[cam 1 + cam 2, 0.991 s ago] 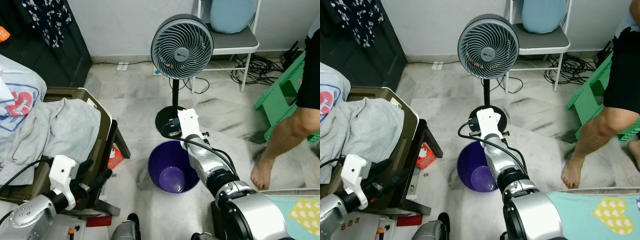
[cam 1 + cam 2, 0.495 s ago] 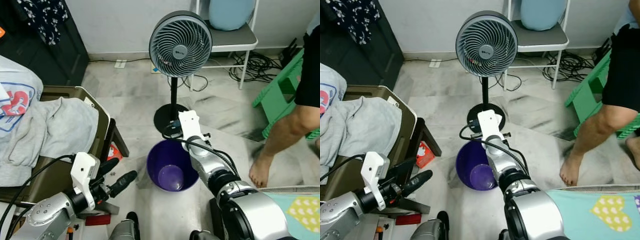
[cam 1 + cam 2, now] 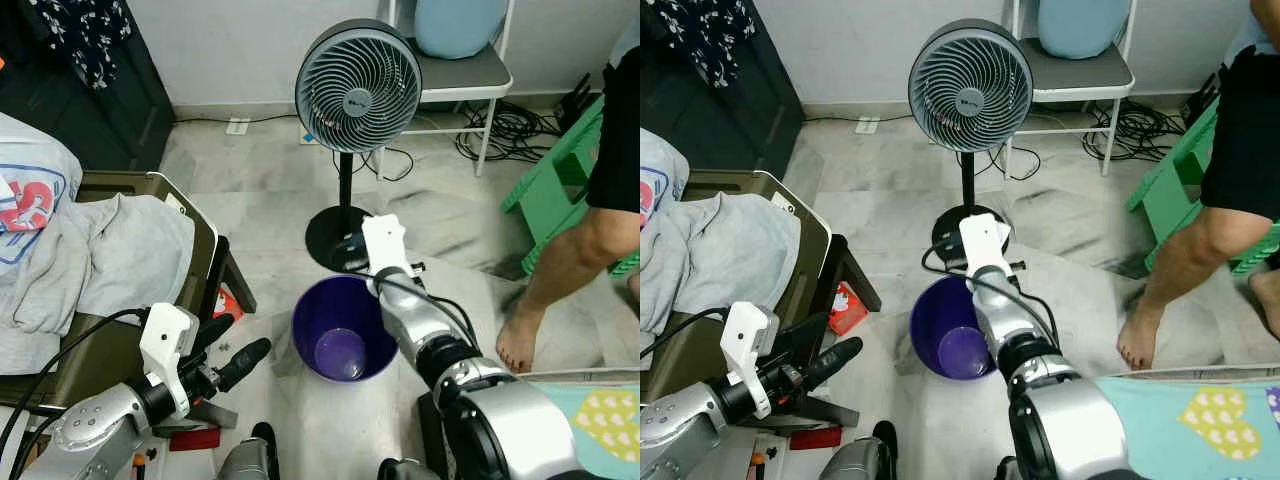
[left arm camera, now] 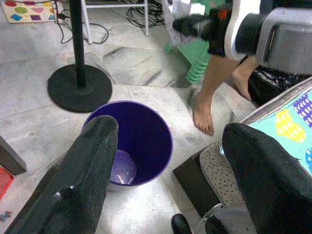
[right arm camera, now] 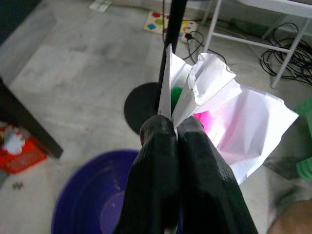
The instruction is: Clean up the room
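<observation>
A purple bin (image 3: 312,318) stands on the marble floor in front of me. My right gripper (image 5: 175,130) is shut on a crumpled white paper (image 5: 229,112) with pink and green print. It holds the paper above the bin's far rim, close to the fan's base (image 3: 335,238). In the left wrist view the same paper (image 4: 183,14) hangs from the right gripper's fingers above the bin (image 4: 146,124). My left gripper (image 3: 250,332) is open and empty, low at the left of the bin, pointing toward it.
A standing fan (image 3: 358,75) rises just behind the bin. An armchair (image 3: 200,250) draped with grey clothes (image 3: 110,255) is at my left, with a red packet (image 3: 228,306) on the floor beside it. A person's bare leg (image 3: 560,275) and a green stool (image 3: 560,180) are at right.
My left gripper swung forward from beside the armchair toward the bin, then held. The right gripper with the paper shifted slightly to the right, over the bin's far rim.
</observation>
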`<state>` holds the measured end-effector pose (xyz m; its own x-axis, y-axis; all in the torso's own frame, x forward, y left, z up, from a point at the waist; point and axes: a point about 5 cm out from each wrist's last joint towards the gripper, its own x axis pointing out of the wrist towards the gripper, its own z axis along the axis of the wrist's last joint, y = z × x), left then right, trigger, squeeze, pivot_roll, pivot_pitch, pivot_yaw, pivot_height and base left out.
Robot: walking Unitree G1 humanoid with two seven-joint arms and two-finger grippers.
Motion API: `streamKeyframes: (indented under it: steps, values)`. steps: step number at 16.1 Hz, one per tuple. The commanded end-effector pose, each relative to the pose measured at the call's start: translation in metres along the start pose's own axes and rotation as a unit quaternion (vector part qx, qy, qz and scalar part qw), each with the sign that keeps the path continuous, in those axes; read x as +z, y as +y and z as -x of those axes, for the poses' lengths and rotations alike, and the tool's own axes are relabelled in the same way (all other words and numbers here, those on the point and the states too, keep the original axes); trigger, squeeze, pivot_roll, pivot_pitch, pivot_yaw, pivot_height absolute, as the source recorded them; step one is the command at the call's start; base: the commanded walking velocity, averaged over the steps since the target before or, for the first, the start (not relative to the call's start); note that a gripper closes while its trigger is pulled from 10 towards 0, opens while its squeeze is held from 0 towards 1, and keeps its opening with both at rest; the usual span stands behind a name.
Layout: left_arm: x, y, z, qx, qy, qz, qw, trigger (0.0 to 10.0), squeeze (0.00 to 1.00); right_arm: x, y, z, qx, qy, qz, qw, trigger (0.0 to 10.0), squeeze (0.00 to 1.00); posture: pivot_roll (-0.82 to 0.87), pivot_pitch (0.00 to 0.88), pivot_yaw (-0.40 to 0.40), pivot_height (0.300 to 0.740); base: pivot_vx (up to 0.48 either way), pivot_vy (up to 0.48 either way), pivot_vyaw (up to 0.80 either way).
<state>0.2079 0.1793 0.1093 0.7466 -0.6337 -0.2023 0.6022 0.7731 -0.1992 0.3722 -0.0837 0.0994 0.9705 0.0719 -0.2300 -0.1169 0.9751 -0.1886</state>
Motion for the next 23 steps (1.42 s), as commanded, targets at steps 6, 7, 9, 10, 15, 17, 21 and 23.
streamKeyframes:
  steps: [6, 7, 9, 10, 15, 17, 21, 23]
  values:
    - [-0.001, 0.005, 0.001, 0.012, 0.008, -0.004, 1.000, 10.0, 0.00, 0.022, 0.016, -0.002, 0.022, -0.034, -0.018, 0.999, 10.0, 0.00, 0.17, 0.245, 0.056, 0.740, 0.000, 0.000, 0.00]
    - [-0.001, 0.005, 0.001, 0.013, 0.007, -0.005, 1.000, 10.0, 0.00, 0.022, 0.017, -0.002, 0.024, -0.034, -0.019, 0.999, 10.0, 0.00, 0.17, 0.244, 0.055, 0.740, 0.000, 0.000, 0.00]
    - [-0.001, 0.006, 0.000, 0.015, 0.007, -0.004, 1.000, 10.0, 0.00, 0.021, 0.017, -0.002, 0.027, -0.034, -0.023, 0.999, 10.0, 1.00, 0.17, 0.241, 0.054, 0.740, 0.000, 0.000, 0.00]
    - [-0.001, 0.006, 0.000, 0.015, 0.007, -0.004, 1.000, 10.0, 0.00, 0.021, 0.017, -0.002, 0.027, -0.034, -0.023, 0.999, 10.0, 1.00, 0.17, 0.240, 0.054, 0.740, 0.000, 0.000, 0.00]
    - [-0.001, 0.007, -0.001, 0.016, 0.006, -0.004, 1.000, 10.0, 0.00, 0.021, 0.015, -0.002, 0.023, -0.034, -0.025, 0.999, 10.0, 1.00, 0.17, 0.239, 0.056, 0.740, 0.000, 0.000, 0.00]
    - [-0.001, 0.007, -0.001, 0.016, 0.005, -0.004, 1.000, 10.0, 0.00, 0.020, 0.015, -0.002, 0.024, -0.033, -0.026, 0.999, 10.0, 1.00, 0.17, 0.239, 0.056, 0.740, 0.000, 0.000, 0.00]
    - [-0.001, 0.007, -0.002, 0.016, 0.004, -0.004, 1.000, 10.0, 0.00, 0.020, 0.015, -0.002, 0.024, -0.032, -0.028, 0.999, 10.0, 1.00, 0.17, 0.239, 0.056, 0.740, 0.000, 0.000, 0.00]
    - [-0.001, 0.007, -0.002, 0.017, 0.004, -0.005, 1.000, 10.0, 0.00, 0.019, 0.015, -0.002, 0.025, -0.031, -0.029, 0.999, 10.0, 1.00, 0.17, 0.239, 0.057, 0.740, 0.000, 0.000, 0.00]
